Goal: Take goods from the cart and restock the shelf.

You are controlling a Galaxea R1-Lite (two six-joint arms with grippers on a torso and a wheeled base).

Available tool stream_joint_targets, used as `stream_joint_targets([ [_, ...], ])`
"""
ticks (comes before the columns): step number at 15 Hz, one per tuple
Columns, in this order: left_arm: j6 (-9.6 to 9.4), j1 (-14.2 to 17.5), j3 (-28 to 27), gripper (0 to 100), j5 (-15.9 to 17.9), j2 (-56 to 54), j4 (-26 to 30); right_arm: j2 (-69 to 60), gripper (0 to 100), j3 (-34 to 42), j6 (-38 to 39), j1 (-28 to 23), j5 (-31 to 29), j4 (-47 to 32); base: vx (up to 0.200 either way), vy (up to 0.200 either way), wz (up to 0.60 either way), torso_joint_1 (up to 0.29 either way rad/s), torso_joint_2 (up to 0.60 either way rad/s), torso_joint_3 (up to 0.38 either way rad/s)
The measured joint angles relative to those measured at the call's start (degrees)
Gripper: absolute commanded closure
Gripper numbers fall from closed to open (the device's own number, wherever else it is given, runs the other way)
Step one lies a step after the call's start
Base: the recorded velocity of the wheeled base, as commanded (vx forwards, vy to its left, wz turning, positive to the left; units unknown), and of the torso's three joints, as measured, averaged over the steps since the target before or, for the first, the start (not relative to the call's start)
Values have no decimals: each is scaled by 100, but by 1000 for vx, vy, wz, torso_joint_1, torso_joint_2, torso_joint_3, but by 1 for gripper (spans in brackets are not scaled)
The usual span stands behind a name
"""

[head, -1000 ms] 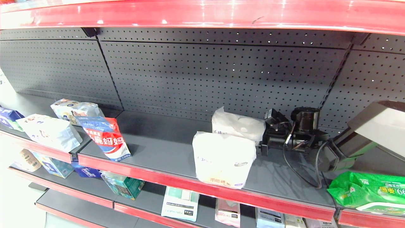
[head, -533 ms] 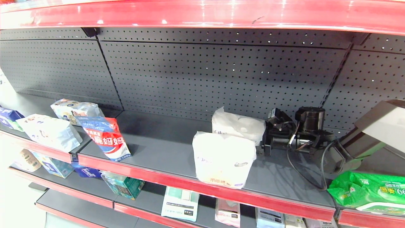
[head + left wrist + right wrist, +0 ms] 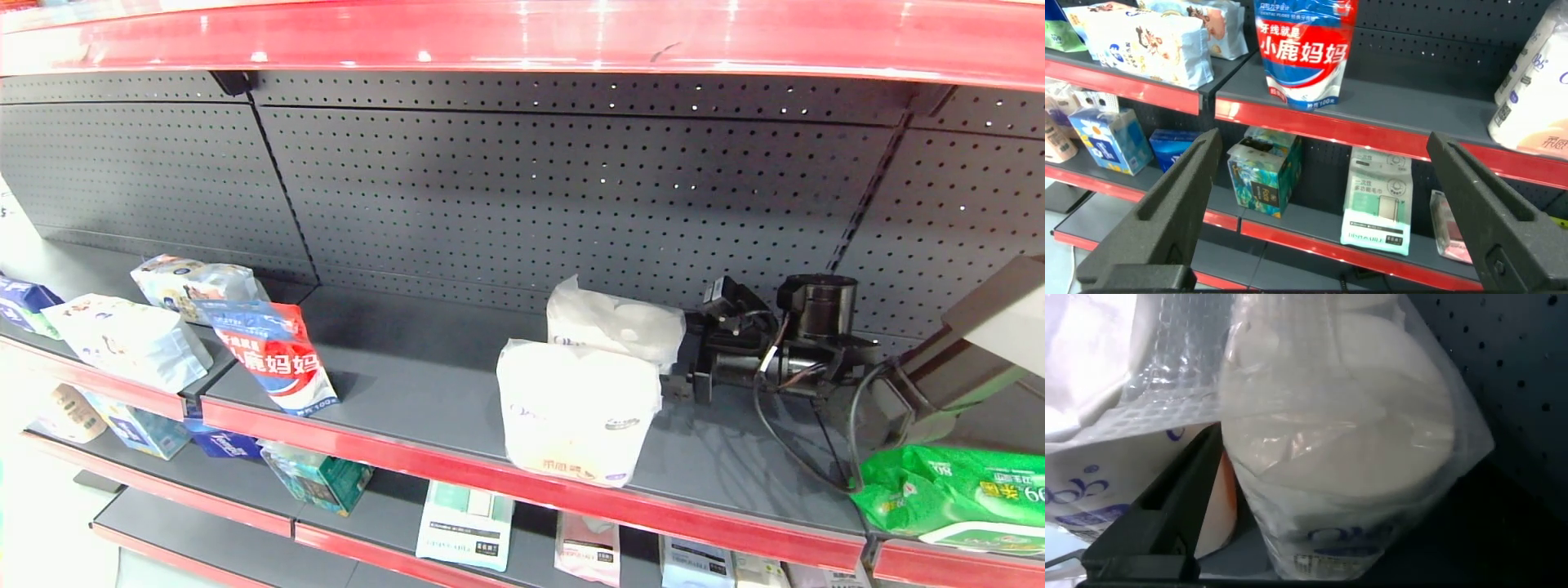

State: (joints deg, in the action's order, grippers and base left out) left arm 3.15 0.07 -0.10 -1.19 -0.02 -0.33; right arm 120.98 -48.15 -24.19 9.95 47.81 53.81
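Two white tissue packs sit mid-shelf: one at the front edge [image 3: 575,408], one behind it [image 3: 614,324]. My right gripper [image 3: 694,374] lies low on the grey shelf [image 3: 424,367] just right of the back pack, open, its fingers apart from the wrapper. Up close in the right wrist view is that back pack [image 3: 1347,457], with one dark finger [image 3: 1167,514] beside it. My left gripper [image 3: 1323,204] hangs open and empty in front of the shelf edges, below a red and blue pouch [image 3: 1305,49].
The red and blue pouch [image 3: 277,355] stands at the left of the shelf, with white bags [image 3: 122,339] beyond it. A green pack [image 3: 955,490] lies at the right front. Lower shelves hold several boxes and packets [image 3: 1261,167]. A pegboard wall [image 3: 571,188] closes the back.
My right gripper has slid a little to the right, away from the back white pack. Both packs have stayed put.
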Motion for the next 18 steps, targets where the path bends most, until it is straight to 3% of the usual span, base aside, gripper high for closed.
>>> stream_joint_targets([
  [18, -2, 0, 0, 0, -2, 2, 0, -1657, 0, 1442, -6, -1074, -297, -780, 0, 0, 0, 0, 0, 0],
])
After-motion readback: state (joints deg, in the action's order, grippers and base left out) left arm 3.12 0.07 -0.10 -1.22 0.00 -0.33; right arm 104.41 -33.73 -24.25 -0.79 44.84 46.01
